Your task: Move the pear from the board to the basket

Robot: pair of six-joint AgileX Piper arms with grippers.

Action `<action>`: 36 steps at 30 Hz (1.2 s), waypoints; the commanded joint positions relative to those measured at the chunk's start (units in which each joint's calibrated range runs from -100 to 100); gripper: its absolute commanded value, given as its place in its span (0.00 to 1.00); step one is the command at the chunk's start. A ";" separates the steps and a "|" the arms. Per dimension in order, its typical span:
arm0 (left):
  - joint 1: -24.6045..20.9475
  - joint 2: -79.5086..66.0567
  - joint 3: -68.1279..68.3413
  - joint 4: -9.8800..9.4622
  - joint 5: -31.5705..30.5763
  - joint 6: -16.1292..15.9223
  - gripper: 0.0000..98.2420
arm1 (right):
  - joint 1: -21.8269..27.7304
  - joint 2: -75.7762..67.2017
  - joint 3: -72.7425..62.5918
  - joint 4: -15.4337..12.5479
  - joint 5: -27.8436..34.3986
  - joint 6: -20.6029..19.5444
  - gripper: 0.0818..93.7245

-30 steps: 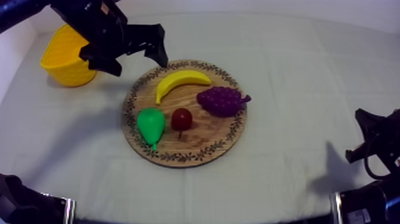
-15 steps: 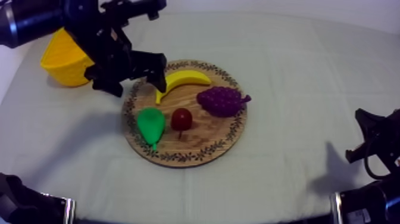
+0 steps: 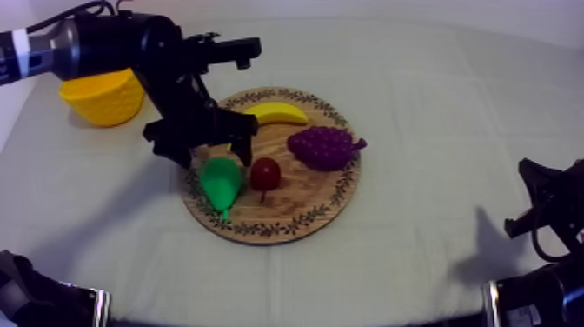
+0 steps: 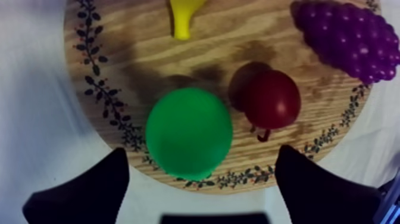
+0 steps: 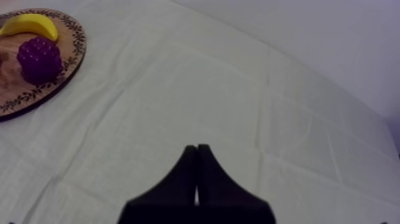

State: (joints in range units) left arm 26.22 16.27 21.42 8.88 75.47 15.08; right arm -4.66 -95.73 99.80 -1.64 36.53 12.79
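Note:
A green pear (image 3: pixel 220 181) lies on the near-left part of the round wooden board (image 3: pixel 330 200). My left gripper (image 3: pixel 213 156) hangs open right over the pear's far end. In the left wrist view its two black fingers (image 4: pixel 83 190) stand wide apart on either side of the pear (image 4: pixel 188 132), not touching it. The yellow basket (image 3: pixel 102 96) sits at the far left, behind my left arm. My right gripper (image 5: pixel 196 150) is shut on nothing over bare cloth and rests low at the right edge (image 3: pixel 543 204).
A small red fruit (image 3: pixel 265 173) lies close to the right of the pear. A bunch of grapes (image 3: pixel 323 146) and a banana (image 3: pixel 274 113) sit farther back on the board. Bare cloth lies between board and basket.
My left arm has swung from beside the basket toward the board and come down over the pear, fingers still apart. The right arm and the fruit have not moved.

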 commanded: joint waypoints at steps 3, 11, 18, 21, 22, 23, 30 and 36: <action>-0.25 3.06 -0.59 0.26 -0.39 -0.30 0.92 | -0.01 -0.03 -0.02 0.01 0.00 0.03 0.00; -0.57 7.93 -2.60 0.86 -0.70 -1.03 0.88 | -0.01 -0.03 -0.02 0.01 0.00 0.03 0.00; -0.58 9.87 -2.65 0.88 -0.72 -1.00 0.72 | -0.01 -0.03 -0.02 0.01 0.00 0.03 0.00; -0.61 10.10 -2.30 0.75 -0.72 -0.78 0.64 | -0.01 -0.03 -0.02 0.01 0.00 0.03 0.00; -0.62 10.14 -2.21 0.72 -0.70 -0.73 0.61 | -0.01 -0.03 -0.02 0.01 0.00 0.03 0.00; -0.62 10.16 -2.15 0.71 -0.68 -0.70 0.58 | -0.01 -0.03 -0.02 0.01 0.00 0.03 0.00; -0.63 10.17 -2.11 0.67 -0.58 -0.40 0.44 | -0.01 -0.03 -0.02 0.01 0.00 0.03 0.00; -0.65 8.81 -2.20 0.97 -0.63 -1.15 0.45 | -0.01 -0.03 -0.02 0.01 0.00 0.03 0.00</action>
State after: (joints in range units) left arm 25.55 25.47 19.29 9.74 74.88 14.10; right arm -4.66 -95.73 99.80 -1.64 36.53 12.82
